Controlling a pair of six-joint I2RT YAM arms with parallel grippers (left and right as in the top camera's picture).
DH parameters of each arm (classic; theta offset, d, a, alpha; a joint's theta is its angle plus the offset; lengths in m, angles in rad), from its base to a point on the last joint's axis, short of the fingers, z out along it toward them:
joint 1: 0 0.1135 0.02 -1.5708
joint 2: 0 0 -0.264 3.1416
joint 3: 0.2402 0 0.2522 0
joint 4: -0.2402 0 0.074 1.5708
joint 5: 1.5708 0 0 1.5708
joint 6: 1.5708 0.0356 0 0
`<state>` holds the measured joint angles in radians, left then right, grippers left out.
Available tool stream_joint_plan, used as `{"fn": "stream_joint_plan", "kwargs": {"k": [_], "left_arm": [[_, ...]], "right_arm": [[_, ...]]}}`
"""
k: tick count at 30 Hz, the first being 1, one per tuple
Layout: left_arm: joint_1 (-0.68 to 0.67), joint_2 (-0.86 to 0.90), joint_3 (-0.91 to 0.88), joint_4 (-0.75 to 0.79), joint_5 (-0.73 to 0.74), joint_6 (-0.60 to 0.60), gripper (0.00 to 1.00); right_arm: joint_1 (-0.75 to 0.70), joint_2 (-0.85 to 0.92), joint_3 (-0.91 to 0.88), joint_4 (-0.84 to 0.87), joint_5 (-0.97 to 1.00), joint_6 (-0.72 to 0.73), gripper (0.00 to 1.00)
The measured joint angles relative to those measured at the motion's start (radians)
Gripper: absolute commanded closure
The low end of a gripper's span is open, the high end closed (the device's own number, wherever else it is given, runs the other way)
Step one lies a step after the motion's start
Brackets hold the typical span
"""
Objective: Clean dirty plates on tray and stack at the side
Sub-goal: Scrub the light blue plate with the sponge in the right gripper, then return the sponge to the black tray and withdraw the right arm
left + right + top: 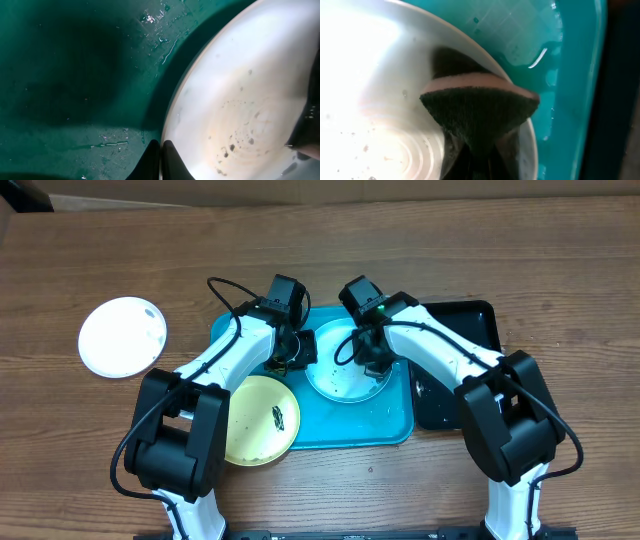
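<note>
Sponge (480,107) sits clamped in right pincer (472,155), pressed on pale plate (370,75) below; left pincer (161,152) grips its rim, tray (75,75) beneath.

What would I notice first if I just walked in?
The left arm and right arm meet over the pale plate in the middle of the turquoise tray: the right jaws hold a dark sponge on it while the left jaws pinch its rim. Next, the yellow-green plate with a dark smear at the tray's near-left corner, and the white plate alone far left.
</note>
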<state>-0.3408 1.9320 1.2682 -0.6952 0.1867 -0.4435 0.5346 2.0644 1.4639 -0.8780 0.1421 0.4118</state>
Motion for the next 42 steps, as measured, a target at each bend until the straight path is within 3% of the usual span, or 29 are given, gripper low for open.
{"fn": "stream_joint_plan", "kwargs": {"k": [9,20,27,35,42], "left_arm": [[0.000,0.000,0.000,-0.003,-0.016,0.000,0.96],[0.001,0.000,0.000,-0.004,-0.026,0.000,0.96],[0.000,0.000,0.000,0.002,-0.021,0.000,0.96],[0.000,0.000,0.000,0.004,-0.014,0.000,0.96],[0.000,0.000,0.000,0.005,-0.014,0.000,0.96]], "right_arm": [[-0.047,-0.031,-0.087,0.146,-0.197,-0.029,0.96],[-0.046,0.002,-0.117,0.312,-0.647,-0.074,0.96],[-0.071,0.013,-0.078,0.263,-0.868,-0.116,0.96],[-0.235,-0.108,-0.039,0.068,-0.867,-0.180,0.96],[-0.382,-0.224,-0.027,-0.161,-0.599,-0.241,0.96]]}}
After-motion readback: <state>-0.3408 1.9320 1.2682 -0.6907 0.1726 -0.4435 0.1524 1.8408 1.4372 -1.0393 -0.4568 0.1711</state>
